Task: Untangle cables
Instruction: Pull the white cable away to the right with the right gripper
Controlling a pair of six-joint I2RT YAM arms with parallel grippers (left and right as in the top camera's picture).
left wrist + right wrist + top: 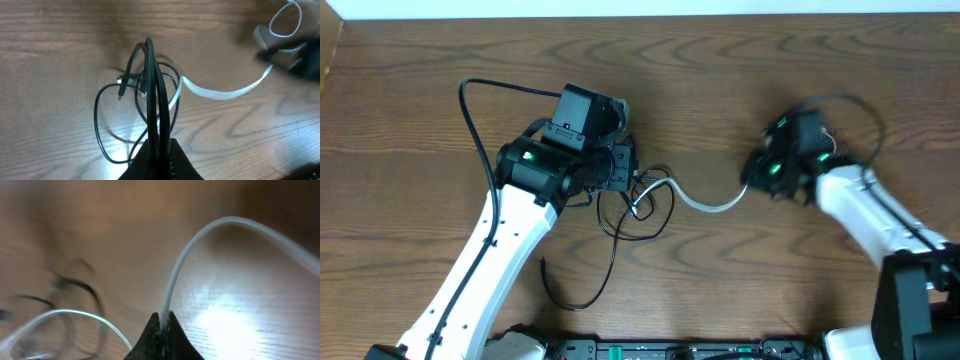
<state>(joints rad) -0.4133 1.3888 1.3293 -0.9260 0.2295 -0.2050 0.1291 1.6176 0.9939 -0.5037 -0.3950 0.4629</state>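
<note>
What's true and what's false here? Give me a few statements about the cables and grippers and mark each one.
1. The left gripper is shut on the black cable. True.
2. The right gripper is open and empty. False: it is shut on the white cable.
3. The white cable runs from the tangle across to the right gripper. True.
4. The two cables lie fully apart on the table. False: they are looped together in the tangle beside the left gripper.
</note>
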